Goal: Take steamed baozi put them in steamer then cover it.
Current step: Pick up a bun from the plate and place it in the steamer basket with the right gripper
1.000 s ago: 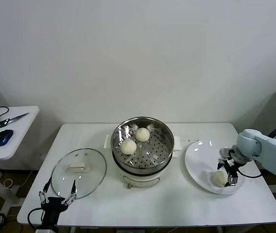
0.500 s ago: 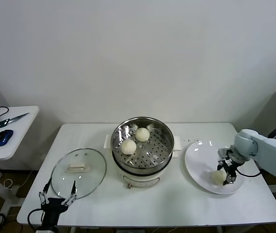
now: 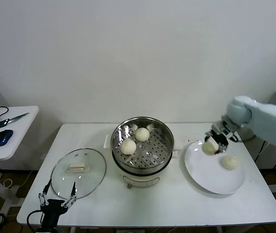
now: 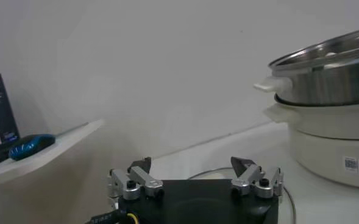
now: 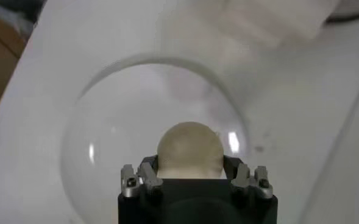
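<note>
Baozi (image 3: 210,147) gripped in right hand (image 3: 214,142), fingers closed against its sides, lifted clear above the near-steamer edge of white plate (image 3: 201,172). Seen from right wrist view, same bun (image 5: 190,150) pinched between the two fingers (image 5: 144,177), plate (image 5: 106,152) below it. Second baozi (image 3: 229,162) lying loose on the plate, just beside the held one, toward the plate's right side. Plate resting on white bench (image 3: 176,206), to the right of steamer (image 3: 142,149).

Steamer standing mid-bench, shiny steel pot on cream base, uncovered, perforated tray showing. Two more buns inside: one (image 3: 142,134) toward the back, one (image 3: 128,146) nearer and to the left, close together but not clearly touching.

Glass cover (image 3: 78,173) lying flat on the bench left of the steamer, handle (image 3: 76,168) up, rim near the pot's base but apart from it.

Left hand (image 3: 56,197) parked well above the table at the bench's front-left edge, just before the cover, fingers spread wide and holding nothing; in left wrist view, same hand (image 4: 194,176) open, steamer (image 4: 325,115) off to one side.

Small side table (image 3: 7,133) well apart on the left, carrying a blue mouse (image 3: 3,137) and scissors (image 3: 9,119).
</note>
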Tool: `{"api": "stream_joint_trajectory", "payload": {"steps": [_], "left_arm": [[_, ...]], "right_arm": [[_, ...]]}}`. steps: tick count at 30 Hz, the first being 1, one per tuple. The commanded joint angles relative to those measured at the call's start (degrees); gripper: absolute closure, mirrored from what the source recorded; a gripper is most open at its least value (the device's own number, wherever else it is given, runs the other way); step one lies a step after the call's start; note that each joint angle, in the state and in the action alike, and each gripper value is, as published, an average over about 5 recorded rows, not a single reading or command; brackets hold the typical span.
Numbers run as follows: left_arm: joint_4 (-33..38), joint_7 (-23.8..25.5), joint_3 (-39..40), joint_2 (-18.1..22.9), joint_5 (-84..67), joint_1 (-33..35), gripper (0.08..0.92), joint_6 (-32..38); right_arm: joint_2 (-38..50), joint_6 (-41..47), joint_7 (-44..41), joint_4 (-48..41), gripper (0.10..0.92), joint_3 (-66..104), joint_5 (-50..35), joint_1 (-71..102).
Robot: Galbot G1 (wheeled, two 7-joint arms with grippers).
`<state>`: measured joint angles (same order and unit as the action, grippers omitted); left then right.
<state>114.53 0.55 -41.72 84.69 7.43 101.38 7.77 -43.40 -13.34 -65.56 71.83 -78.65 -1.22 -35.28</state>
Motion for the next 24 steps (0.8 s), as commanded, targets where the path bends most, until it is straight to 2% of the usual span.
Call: {"api": "stream_joint_trajectory", "payload": {"steps": [1, 12, 19, 24], "left_arm": [[-0.1, -0.1, 0.1, 0.1, 0.0, 0.3, 0.177, 0.2], [0.1, 0.1, 0.7, 0.0, -4.3, 0.3, 0.177, -0.7], [0.7, 0.1, 0.8, -0.4, -4.9, 0.4, 0.177, -1.0], [0.8, 0.0, 0.6, -0.7, -5.6, 1.1, 0.177, -0.9]], "right_arm": [[-13.9, -18.2, -2.4, 4.4, 0.346, -4.3, 0.4, -18.0], [-28.2, -19.0, -1.3, 6.3, 0.346, 1.3, 6.2, -6.6], [-30.2, -21.2, -1.2, 8.0, 0.345, 1.0, 13.0, 0.5], [-30.3, -21.3, -0.9, 8.2, 0.341, 0.5, 14.4, 4.1]]}}
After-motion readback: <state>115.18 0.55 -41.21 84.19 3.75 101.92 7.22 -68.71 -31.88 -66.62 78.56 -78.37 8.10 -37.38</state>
